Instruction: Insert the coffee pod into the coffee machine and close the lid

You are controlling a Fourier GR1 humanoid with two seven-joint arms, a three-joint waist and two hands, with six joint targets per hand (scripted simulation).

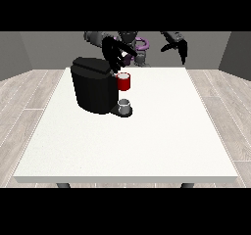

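Hovering above the coffee machine (93, 84), the view's-left hand (115, 55) spreads its fingers.

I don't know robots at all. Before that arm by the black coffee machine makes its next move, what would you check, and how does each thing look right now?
1. Coffee machine upright on the table: ok.
2. Hand at the view's left close to the machine's top: ok, just above it.
3. Is that hand holding the pod: cannot tell.
4. Lid closed: cannot tell.
5. Red thing at the machine and grey thing on the base below it: both there; whether the grey thing is the pod, cannot tell.
6. Hand at the view's right out of the way: ok, raised beyond the table's far edge.
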